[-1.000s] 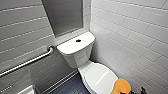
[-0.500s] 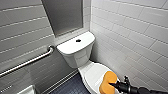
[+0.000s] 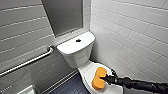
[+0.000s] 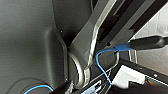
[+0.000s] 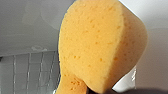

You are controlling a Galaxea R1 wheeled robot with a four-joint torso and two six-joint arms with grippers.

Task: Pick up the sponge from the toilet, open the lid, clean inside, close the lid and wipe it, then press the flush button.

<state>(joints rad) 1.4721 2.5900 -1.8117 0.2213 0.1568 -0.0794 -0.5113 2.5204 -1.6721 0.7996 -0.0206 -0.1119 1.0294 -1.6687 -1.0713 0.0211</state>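
Pincer (right) (image 3: 106, 78): clenched on the 3 o'clock edge of the orange, peanut-shaped foam sponge (image 3: 98, 78); its black arm enters the head view from 4 o'clock.
Sponge: held over the smooth white oval toilet lid (image 3: 88, 72), long axis running roughly 12 to 6 o'clock, near the 5 o'clock part of the head view. Whether it presses on the lid cannot be told. In the right wrist view the porous foam (image 5: 100, 45) sits close before the camera.
Lid: down, closed over the bowl, its white surface showing around the sponge.
Toilet: white ceramic toilet (image 3: 75, 58) with a boxy tank, which stands at 11 o'clock from the sponge.
Button: small dark round flush button (image 3: 78, 40) in the middle of the flat tank top, well apart from the pincer.
Rail: grey metal grab bar (image 3: 27, 62) on the wall at 9 o'clock from the tank.
Walls: white rectangular wall tiles (image 3: 130, 37) at 3 o'clock; a grey flat panel (image 3: 65, 15) at 12 o'clock above the tank.
Floor: dark tiled floor (image 3: 71, 87) at 9 o'clock from the bowl.
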